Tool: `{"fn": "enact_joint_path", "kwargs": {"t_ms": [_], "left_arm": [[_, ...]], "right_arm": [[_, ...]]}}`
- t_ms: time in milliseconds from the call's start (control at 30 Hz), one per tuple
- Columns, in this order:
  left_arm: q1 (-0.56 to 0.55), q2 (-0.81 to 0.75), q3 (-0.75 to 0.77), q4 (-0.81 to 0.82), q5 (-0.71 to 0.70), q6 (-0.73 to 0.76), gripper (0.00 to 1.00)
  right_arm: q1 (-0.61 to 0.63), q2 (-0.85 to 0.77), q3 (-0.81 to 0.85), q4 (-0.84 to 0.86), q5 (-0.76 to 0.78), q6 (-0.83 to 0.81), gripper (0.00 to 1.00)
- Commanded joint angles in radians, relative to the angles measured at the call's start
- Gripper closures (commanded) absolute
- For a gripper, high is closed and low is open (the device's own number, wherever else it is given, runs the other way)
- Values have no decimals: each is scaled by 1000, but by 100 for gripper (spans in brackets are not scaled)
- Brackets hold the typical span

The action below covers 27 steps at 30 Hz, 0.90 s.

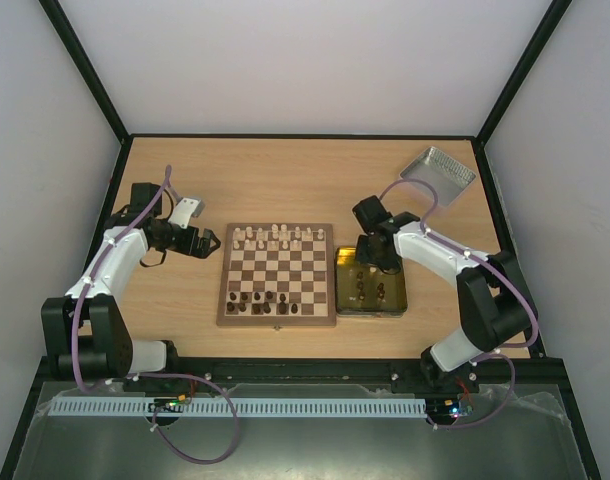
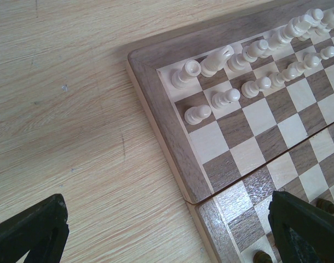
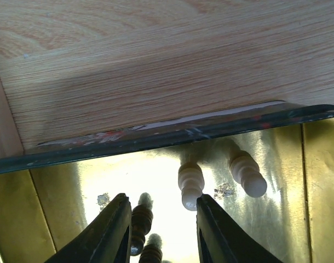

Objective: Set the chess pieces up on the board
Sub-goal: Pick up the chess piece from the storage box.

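The board [image 1: 277, 275] lies mid-table. Cream chess pieces [image 1: 275, 237] stand on its two far rows and dark pieces [image 1: 265, 300] on its near rows. My left gripper [image 1: 200, 243] is open and empty just off the board's left edge. In the left wrist view its gripper [image 2: 167, 241] straddles the board's border [image 2: 172, 137], with cream pieces [image 2: 226, 97] beyond. My right gripper [image 1: 370, 265] is open and low inside the yellow tin [image 1: 395, 305]. In the right wrist view, its gripper [image 3: 164, 235] has a dark piece [image 3: 139, 222] by the left finger and a cream piece [image 3: 190, 183] ahead of the right finger.
A second cream piece [image 3: 248, 174] lies in the tin [image 3: 57, 208] to the right. The tin's dark rim [image 3: 156, 137] crosses ahead of the right gripper. A clear, greyish bin sits at the back right. Black frame posts and white walls enclose the table.
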Motion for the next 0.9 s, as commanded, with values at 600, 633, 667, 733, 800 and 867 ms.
{"fn": "enact_joint_path", "kwargs": {"t_ms": [600,633,667,733,800,867], "left_arm": [[-3,12,2,-5,11,-1,1],[-3,12,2,-5,12,-1,1],[-3,13,2,-5,12,0,1],[-3,15,3,-6,12,1,1],[-3,18,3,-6,14,1,1],[-3,17,3,-7,14,2,1]], "right_arm": [[-93,65,-33,48,-83,-17,73],[-93,67,-34,48,-83,-18,74],[-94,67,-35,46,-86,-18,75],[-95,66,-38,47,-89,-18,78],[-95,66,-43,45,-99,-17,80],[-95,65,-47,42,-101,-18,81]]}}
